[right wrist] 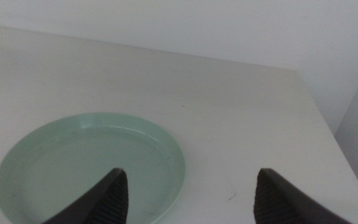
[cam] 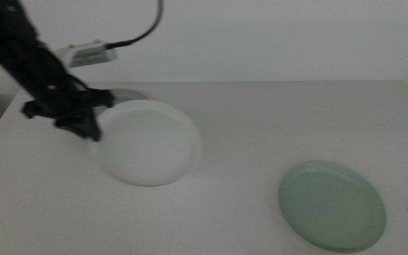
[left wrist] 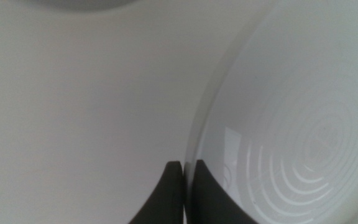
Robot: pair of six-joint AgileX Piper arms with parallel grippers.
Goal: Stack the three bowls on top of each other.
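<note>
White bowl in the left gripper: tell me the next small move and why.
Probably carry it a little farther toward the mint green bowl before lowering. The left gripper is shut on the white bowl at its rim, and the mint green bowl is still well off to the right, so the two do not look centred yet. The right gripper waits open by the mint green bowl.

No legible text, label, brand, number or sign found in any view. A pale tag-like part on the left arm (cam: 85, 54), at about 10 o'clock in the middle view, carries markings too blurred to read.
</note>
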